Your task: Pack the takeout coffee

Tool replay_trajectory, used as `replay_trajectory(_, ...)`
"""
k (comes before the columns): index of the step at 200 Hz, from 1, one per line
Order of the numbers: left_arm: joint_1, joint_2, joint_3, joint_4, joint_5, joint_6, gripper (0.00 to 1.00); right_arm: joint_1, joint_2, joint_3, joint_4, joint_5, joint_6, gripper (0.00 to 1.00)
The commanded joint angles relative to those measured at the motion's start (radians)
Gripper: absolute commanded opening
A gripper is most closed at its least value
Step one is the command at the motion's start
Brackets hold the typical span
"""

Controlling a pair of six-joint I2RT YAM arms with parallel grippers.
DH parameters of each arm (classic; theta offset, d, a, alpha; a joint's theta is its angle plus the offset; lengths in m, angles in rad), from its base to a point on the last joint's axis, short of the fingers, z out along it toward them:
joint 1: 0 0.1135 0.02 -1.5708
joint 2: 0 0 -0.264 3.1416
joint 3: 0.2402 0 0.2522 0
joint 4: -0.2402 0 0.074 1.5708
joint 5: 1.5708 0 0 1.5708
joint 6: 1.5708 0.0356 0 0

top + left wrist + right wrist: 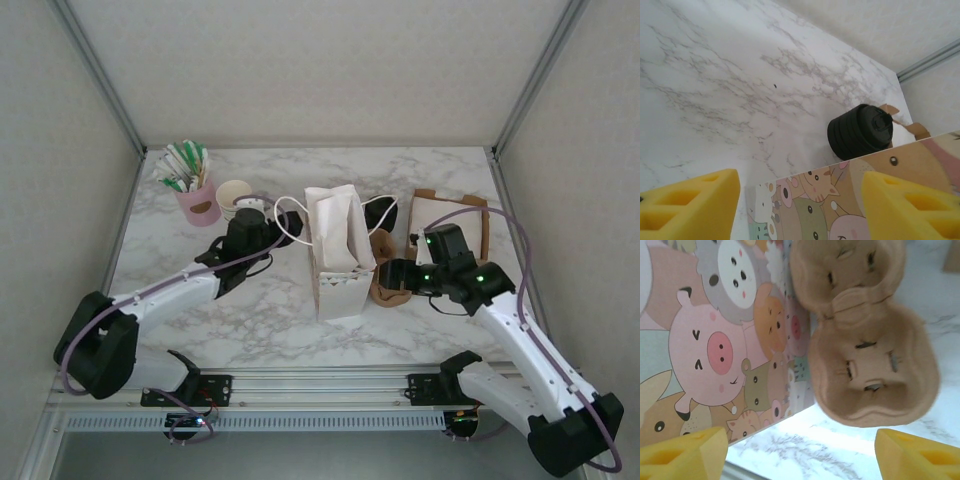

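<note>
The takeout coffee (860, 131) is a small black ribbed cup with a black lid. It stands on the marble behind the paper bag (338, 262), and shows from above as a black disc (381, 212). My left gripper (272, 236) is open beside the bag's left side. Its yellow pads (687, 202) frame the cartoon print (840, 200), with nothing between them. My right gripper (392, 275) is open at the bag's right side. It hangs over an empty brown pulp cup carrier (865, 355) that lies against the bag (715, 340).
At the back left are a pink cup of packets (196, 195) and a stack of cream-rimmed paper cups (234, 194). Flat brown cardboard (450, 222) lies at the back right. A dark shape (290, 226) beside my left gripper is unclear. Marble in front of the bag is bare.
</note>
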Motion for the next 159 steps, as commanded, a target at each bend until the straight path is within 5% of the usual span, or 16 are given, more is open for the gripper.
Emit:
replay_trajectory(1, 0.007, -0.096, -0.013, -0.062, -0.084, 0.030, 0.69, 0.006, -0.075, 0.019, -0.018, 0.167, -0.011, 0.87)
replay_trajectory(20, 0.005, -0.176, -0.044, -0.093, -0.136, 0.038, 0.75, 0.006, -0.137, 0.035, -0.023, 0.270, -0.025, 0.99)
replay_trajectory(48, 0.005, -0.310, -0.106, -0.116, -0.226, 0.076, 0.99, 0.006, -0.222, 0.042, 0.019, 0.399, -0.057, 0.99)
replay_trajectory(75, 0.006, -0.412, -0.152, -0.114, -0.345, 0.130, 0.99, 0.005, -0.268, 0.013, 0.128, 0.540, -0.116, 0.99)
replay_trajectory(89, 0.004, -0.467, -0.189, -0.089, -0.495, 0.147, 1.00, 0.001, -0.264, -0.009, 0.193, 0.628, -0.157, 0.99)
replay_trajectory(115, 0.015, -0.569, -0.288, 0.088, -0.645, 0.256, 1.00, -0.032, -0.248, -0.118, 0.416, 0.692, -0.251, 0.99)
replay_trajectory(159, 0.240, -0.501, -0.302, 0.134, -0.568, 0.334, 1.00, -0.181, -0.080, -0.221, 0.682, 0.689, -0.254, 0.99)
